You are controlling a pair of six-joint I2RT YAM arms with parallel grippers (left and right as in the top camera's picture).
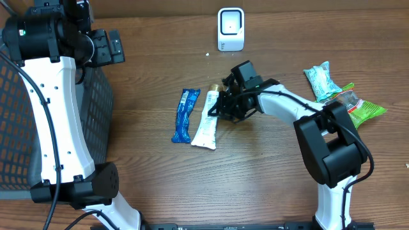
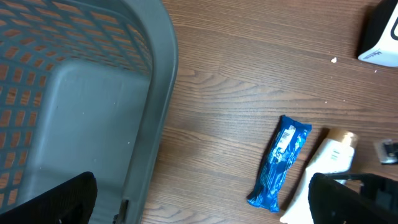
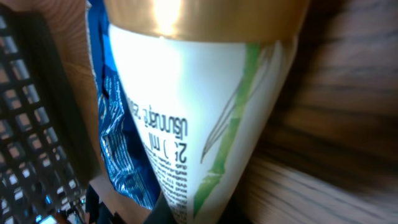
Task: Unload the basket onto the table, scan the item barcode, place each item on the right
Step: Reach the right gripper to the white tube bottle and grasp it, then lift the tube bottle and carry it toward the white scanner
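A white tube [image 1: 206,121] with a gold cap [image 1: 214,87] lies on the wooden table, beside a blue packet [image 1: 185,115]. My right gripper [image 1: 221,106] is down at the tube's cap end and shut on it. In the right wrist view the tube [image 3: 199,106] fills the frame, its narrow end pinched between the jaws [image 3: 186,213], with the blue packet [image 3: 118,124] behind it. No barcode shows. The white scanner [image 1: 231,29] stands at the back. My left gripper [image 1: 107,46] hangs open and empty [image 2: 202,202] over the basket's edge.
A grey mesh basket [image 1: 96,115] takes up the left side, its rim [image 2: 158,93] under the left wrist. Green snack packets [image 1: 324,80] [image 1: 361,110] lie at the right. The left wrist view also shows the blue packet [image 2: 280,163], the tube [image 2: 329,158] and the scanner [image 2: 380,38].
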